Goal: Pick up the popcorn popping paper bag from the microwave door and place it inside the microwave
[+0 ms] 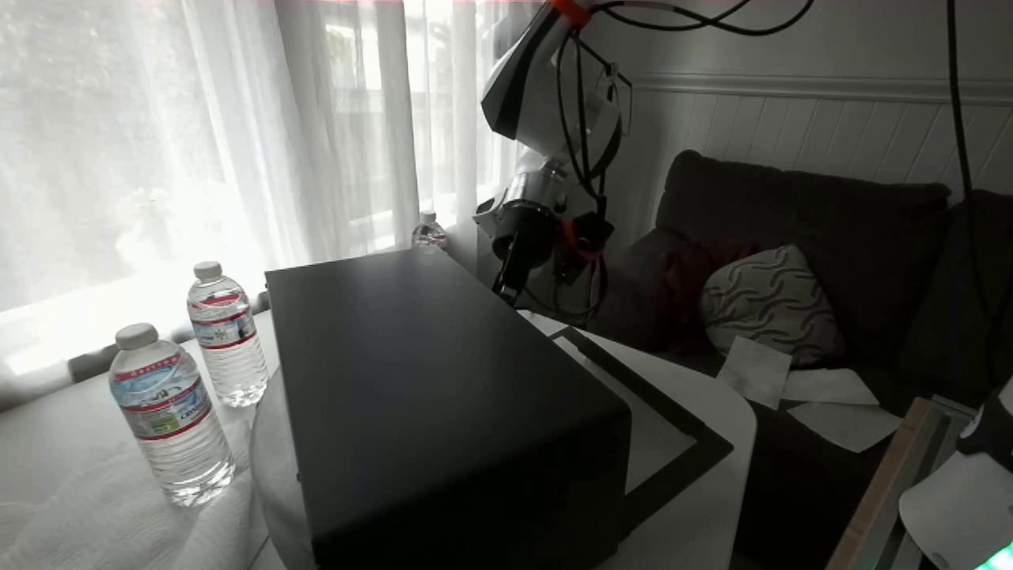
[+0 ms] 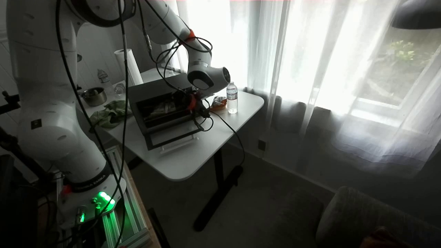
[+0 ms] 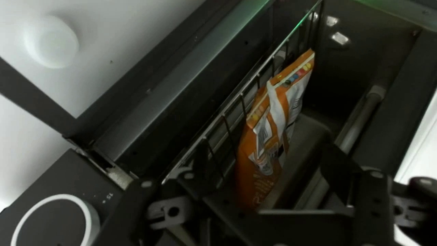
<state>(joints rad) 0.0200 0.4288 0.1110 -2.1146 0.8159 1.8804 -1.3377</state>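
The popcorn popping paper bag (image 3: 269,112), orange and white, stands on edge against the wire rack inside the microwave in the wrist view. Its lower end lies in shadow. The microwave (image 1: 435,380) is a black box on the white table; its open front shows in an exterior view (image 2: 136,119). The microwave door (image 1: 673,475) is folded down; it also shows in an exterior view (image 2: 174,137) and the wrist view (image 3: 37,97). My gripper (image 3: 266,157) is open at the opening, its fingers apart either side of the bag's lower part. It shows beyond the microwave in an exterior view (image 1: 508,294).
Water bottles (image 1: 225,332) stand beside the microwave, with another (image 2: 232,98) near an orange wrapper (image 2: 218,103). A metal pot (image 2: 94,96), green cloth (image 2: 112,115) and paper roll (image 2: 129,65) are beyond it. The oven dial (image 3: 54,222) is close to my gripper.
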